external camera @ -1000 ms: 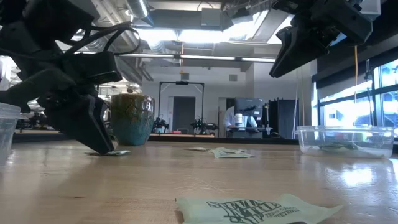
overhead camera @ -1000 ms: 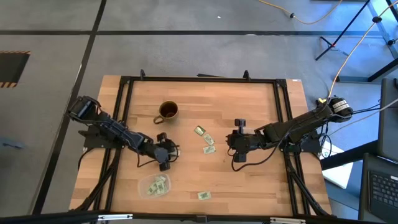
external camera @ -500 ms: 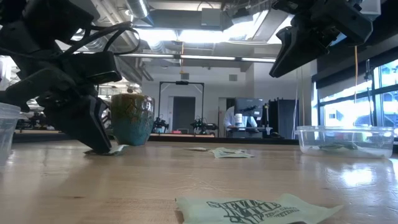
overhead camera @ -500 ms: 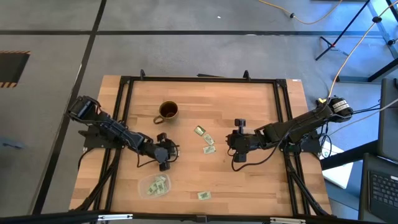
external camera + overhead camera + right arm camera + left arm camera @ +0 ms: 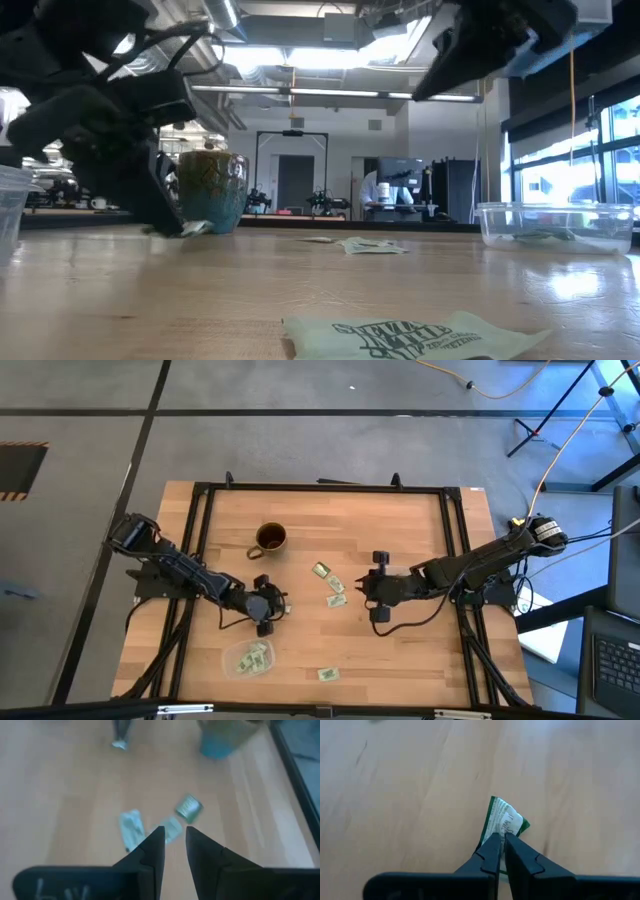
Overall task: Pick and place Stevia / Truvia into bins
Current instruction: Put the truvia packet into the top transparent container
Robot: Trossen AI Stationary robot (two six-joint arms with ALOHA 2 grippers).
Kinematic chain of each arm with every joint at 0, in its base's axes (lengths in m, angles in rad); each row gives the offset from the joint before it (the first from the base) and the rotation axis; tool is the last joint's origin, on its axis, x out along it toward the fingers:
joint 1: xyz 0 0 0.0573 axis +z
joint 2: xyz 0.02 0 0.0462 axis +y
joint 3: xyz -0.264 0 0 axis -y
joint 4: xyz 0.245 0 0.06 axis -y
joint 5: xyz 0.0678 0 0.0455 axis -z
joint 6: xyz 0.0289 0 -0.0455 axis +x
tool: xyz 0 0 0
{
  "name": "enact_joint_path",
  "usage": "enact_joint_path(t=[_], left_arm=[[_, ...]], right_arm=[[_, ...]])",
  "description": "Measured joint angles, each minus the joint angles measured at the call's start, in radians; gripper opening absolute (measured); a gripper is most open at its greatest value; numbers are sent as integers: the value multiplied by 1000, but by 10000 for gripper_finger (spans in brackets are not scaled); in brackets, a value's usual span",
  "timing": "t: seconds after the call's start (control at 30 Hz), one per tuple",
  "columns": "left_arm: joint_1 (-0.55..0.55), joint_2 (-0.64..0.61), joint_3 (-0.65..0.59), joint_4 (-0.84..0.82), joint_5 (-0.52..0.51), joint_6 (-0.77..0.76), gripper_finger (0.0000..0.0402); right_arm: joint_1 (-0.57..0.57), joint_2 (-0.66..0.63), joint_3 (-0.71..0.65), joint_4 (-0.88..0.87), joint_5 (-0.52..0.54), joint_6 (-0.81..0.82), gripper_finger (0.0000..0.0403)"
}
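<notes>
Left hand closes on a sachet

Since a second ago your left hand (image 5: 501, 837) has pinched shut on 1 sachet (image 5: 505, 819), just off the surface (image 5: 420, 540) near the mug (image 5: 270, 539). Right hand (image 5: 174, 837) hovers half open over loose sachets (image 5: 333, 591).

Evenly lit from overhead, soft shadows only. Strong backlight in the low view from ceiling lights (image 5: 300, 55) and the windows (image 5: 575, 165), leaving the arms as dark silhouettes; sheen on the counter (image 5: 420, 275). Right wrist view motion-blurred throughout; left wrist view sharp near the claw (image 5: 501, 840), softer beyond.
</notes>
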Motion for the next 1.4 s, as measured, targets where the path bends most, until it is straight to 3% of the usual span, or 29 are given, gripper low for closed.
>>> enact_joint_path(t=[0.23, 0.37, 0.6, 0.9, 1.4], left_arm=[[1, -6, 1, 14, 0, 0, 15], [1, -6, 2, 110, 0, 0, 15], [3, -8, 3, 389, 70, -1, 15], [26, -8, 4, 484, 171, -118, 17], [34, -9, 4, 534, 229, -97, 17]], right_arm=[[0, 33, 0, 183, -204, -270, 82], [0, 105, 0, 307, -279, -387, 82], [13, 256, 0, 473, -281, -618, 82], [51, 326, 0, 711, -272, -840, 82], [30, 348, 1, 849, -274, -839, 82]])
